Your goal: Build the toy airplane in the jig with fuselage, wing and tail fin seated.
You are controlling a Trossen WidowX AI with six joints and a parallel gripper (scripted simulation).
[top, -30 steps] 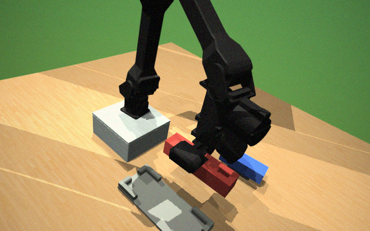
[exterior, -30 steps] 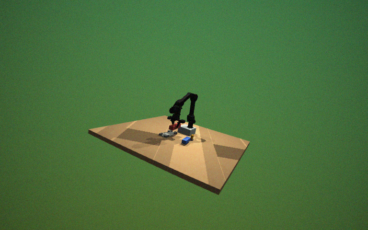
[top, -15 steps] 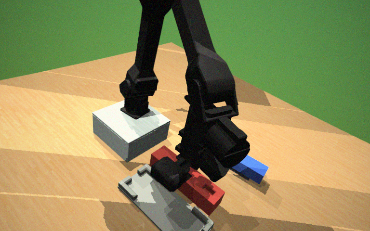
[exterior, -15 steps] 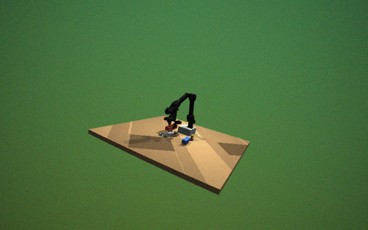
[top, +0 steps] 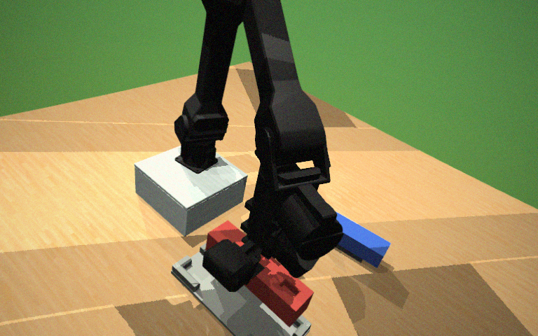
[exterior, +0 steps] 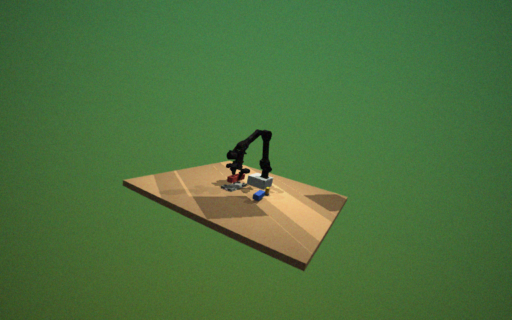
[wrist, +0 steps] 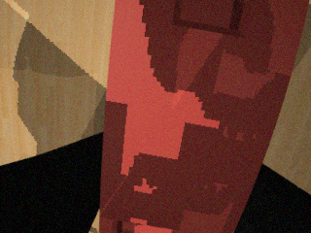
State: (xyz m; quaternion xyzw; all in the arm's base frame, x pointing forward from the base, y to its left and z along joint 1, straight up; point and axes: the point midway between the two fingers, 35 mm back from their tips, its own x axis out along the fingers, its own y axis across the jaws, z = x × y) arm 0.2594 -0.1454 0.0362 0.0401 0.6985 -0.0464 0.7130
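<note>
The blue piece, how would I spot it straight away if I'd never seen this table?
Find the pale box under the black arm's foot. In the exterior view, the blue block lies in front of it. It's the only blue thing, beside a small upright yellow piece.

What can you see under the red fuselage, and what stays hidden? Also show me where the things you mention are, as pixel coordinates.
Beneath the fuselage (top: pixel 299 303) (exterior: pixel 231 179) (wrist: pixel 153 116), the top view shows part of the grey cradle (top: pixel 234 306) (exterior: pixel 231 187). The fuselage covers the rest, and the fingers' black bodies hide more.
</note>
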